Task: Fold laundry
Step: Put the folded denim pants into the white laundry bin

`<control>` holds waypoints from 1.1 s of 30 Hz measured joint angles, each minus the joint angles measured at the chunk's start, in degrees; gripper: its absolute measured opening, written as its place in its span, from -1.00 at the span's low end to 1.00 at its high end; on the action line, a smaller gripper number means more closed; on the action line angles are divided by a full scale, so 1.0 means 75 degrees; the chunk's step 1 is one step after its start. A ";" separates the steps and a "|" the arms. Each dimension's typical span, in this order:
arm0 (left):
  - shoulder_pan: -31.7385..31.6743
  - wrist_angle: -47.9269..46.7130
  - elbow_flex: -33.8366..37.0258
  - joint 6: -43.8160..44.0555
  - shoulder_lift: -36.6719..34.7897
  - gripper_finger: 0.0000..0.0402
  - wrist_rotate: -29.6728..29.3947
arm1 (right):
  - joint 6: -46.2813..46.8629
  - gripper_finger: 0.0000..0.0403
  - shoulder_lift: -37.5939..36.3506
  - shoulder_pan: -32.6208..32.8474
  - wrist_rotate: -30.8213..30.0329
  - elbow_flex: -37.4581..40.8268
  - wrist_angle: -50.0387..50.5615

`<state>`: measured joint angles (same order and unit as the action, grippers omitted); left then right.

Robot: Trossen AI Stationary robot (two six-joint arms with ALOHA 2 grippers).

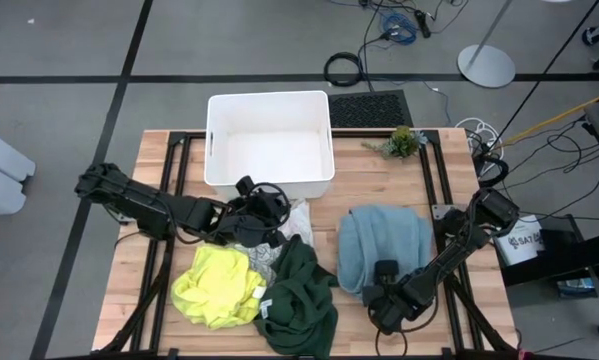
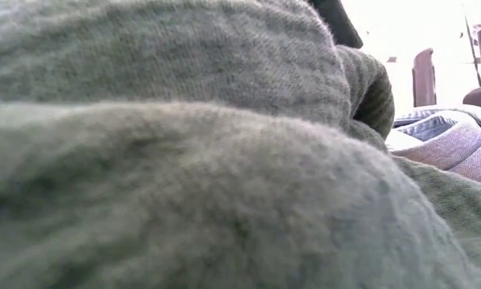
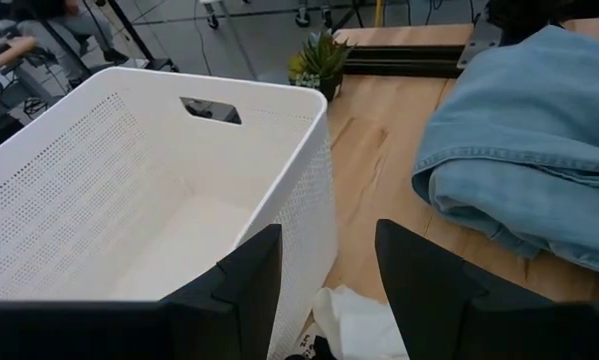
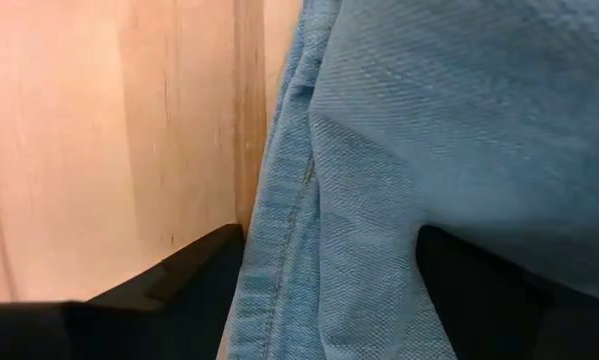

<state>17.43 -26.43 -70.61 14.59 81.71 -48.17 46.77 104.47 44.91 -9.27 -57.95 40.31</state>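
My right tool [image 4: 319,290] stands spread wide astride the soft light blue denim garment's [image 4: 449,130] hem, touching it.

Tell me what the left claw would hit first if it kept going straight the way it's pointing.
Probably the white bin: the left claw points at the bin's near corner, with bare table just beside it. Depth is unclear, so it might slide past onto the wood.

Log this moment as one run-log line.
left gripper: open, beside white plastic bin | right gripper: open, astride light blue cloth garment edge | folding: unfinished
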 joint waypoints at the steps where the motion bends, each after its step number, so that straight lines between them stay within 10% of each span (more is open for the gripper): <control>1: 0.0000 0.0038 0.0000 -0.0003 0.0000 -0.14 -0.0001 | 0.0084 0.41 0.0000 0.0003 -0.0045 0.0000 0.0012; 15: 0.0002 0.0050 -0.0003 -0.0007 0.0000 -0.14 -0.0001 | 0.0305 -0.87 0.0006 -0.0013 -0.0482 0.0020 0.0313; 33: -0.0006 0.0048 -0.0006 -0.0415 0.0000 -0.14 -0.0114 | 0.1063 -0.92 -0.0536 -0.0067 -0.2586 -0.4017 0.6663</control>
<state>17.39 -26.07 -70.65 11.48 81.71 -49.03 54.74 100.44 44.41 -28.66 -88.08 90.28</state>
